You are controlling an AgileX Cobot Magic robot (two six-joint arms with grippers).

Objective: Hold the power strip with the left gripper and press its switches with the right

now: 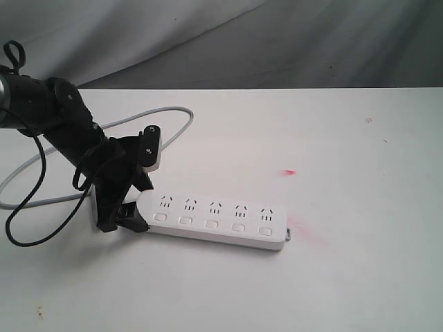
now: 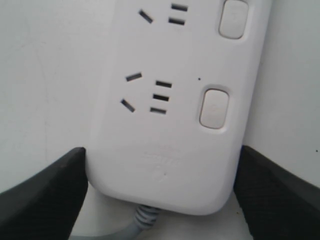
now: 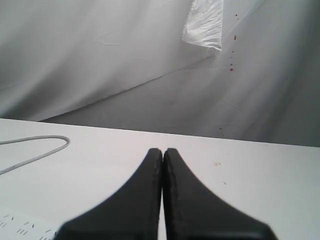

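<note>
A long flat white plastic power strip (image 1: 216,220) lies on the white counter (image 1: 346,283) at the lower middle of the exterior frame. Its five small white square switches (image 1: 211,223) run along its lower edge. The black two-jaw left end effector (image 1: 131,216) clamps the strip's left, cord end, one jaw against each long side. The grey cord (image 1: 173,112) loops toward the upper left. The black right end effector (image 3: 162,151), seen only in its wrist view, has its jaws pressed together on nothing.
</note>
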